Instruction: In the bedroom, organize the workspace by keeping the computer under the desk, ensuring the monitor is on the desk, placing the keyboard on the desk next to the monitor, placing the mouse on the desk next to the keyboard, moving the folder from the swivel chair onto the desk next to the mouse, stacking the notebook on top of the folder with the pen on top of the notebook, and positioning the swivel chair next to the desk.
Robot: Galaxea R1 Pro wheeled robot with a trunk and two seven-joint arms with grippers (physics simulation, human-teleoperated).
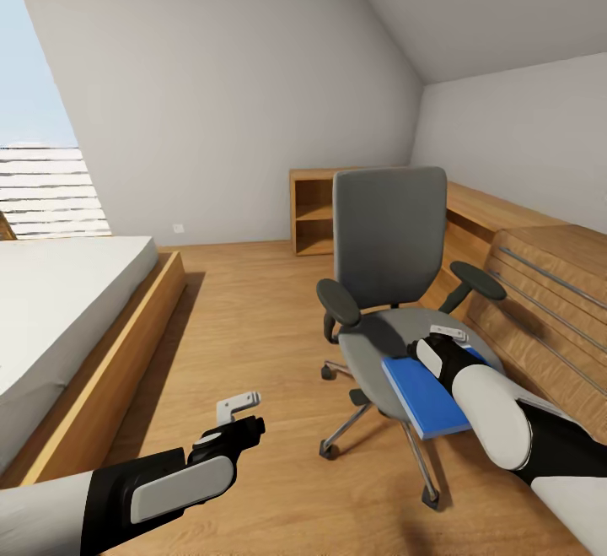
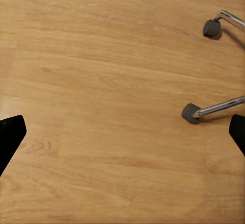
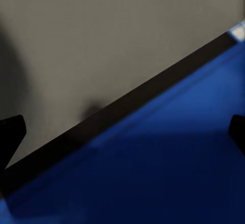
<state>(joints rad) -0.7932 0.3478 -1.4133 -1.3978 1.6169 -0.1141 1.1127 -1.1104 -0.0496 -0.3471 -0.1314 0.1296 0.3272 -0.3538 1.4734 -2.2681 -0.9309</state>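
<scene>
Folder (image 1: 426, 400): blue, thin, flat, on swivel chair (image 1: 389, 235) seat, overhanging its front edge. Likely light, stiff, slippery; pinch that overhang. Right gripper (image 1: 444, 334) above folder, fingers wide; left gripper (image 1: 239, 408) beside chair, fingers wide, empty.

1. The light wood plank floor (image 1: 253, 320) carried the grey padded swivel chair (image 1: 392, 235) on its chrome wheeled base.
2. The chair's grey seat bore the thin bright blue folder (image 1: 424, 396), overhanging the front edge.
</scene>
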